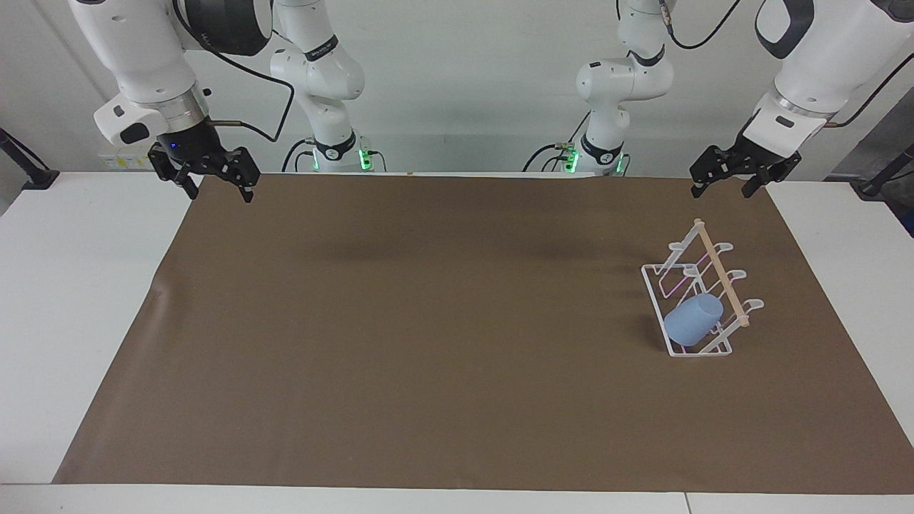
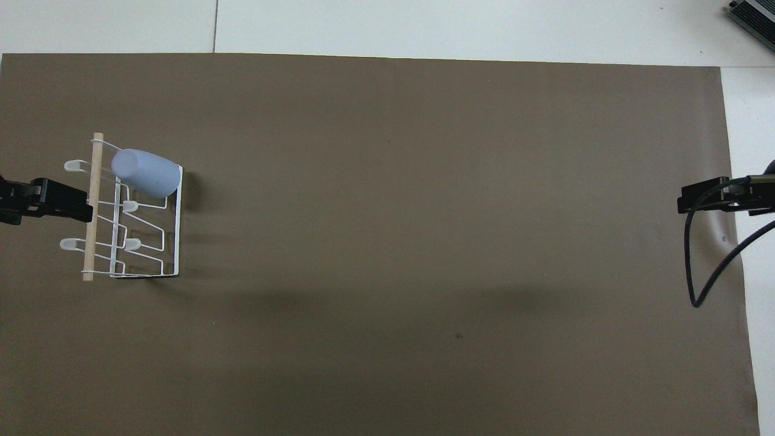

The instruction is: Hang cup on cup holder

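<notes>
A: What does the facing view give that the overhead view doesn't?

B: Whole arms. At its left the right gripper (image 1: 219,187) hangs over the middle of the brown mat's side edge, jaws spread wide, holding nothing. The overhead view shows only its black tip (image 2: 702,200) at the frame's side, with a looping cable (image 2: 696,266).

A: And across toward the other arm?

B: The left gripper (image 1: 722,184) hangs above the middle of the mat's side edge, at the left arm's end, jaws also wide apart and empty. From above it seems to touch the wooden dowel (image 2: 92,206); the facing view shows it raised and clear of the cup holder (image 1: 696,300).

A: Where's the cup?

B: The cup (image 1: 692,319) sits tilted over a prong at the end of the cup holder farthest from the robots, its closed bottom pointing up and out. The overhead view (image 2: 146,173) shows that closed bottom.

A: Any writing?

B: None I can read; only green lights at the arm bases (image 1: 341,153).

A: Room to move?

B: The mat is bare from the holder to the right arm's end, with white table (image 1: 71,300) showing past its edges.
</notes>
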You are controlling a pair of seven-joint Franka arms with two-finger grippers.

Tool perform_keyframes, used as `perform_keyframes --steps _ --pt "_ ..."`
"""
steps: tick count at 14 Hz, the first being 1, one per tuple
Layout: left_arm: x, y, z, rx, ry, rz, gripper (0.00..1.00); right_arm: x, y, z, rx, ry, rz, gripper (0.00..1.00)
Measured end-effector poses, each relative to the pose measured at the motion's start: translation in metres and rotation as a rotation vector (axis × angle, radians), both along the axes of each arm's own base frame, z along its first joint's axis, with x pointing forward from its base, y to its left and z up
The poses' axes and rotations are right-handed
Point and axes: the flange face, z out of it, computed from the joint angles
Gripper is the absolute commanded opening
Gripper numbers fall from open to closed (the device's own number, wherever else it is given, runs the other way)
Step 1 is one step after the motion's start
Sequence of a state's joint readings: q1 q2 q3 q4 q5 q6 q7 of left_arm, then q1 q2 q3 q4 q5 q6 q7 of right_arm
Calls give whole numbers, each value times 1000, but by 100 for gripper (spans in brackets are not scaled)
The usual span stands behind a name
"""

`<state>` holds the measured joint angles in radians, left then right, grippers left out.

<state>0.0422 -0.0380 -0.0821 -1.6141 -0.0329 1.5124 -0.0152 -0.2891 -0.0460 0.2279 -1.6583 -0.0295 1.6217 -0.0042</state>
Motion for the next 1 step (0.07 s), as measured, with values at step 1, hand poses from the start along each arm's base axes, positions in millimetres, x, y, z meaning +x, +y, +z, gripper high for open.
perform_keyframes --steps 1 --pt "0 0 0 0 0 0 100 0 -2 0 1 0 -2 100"
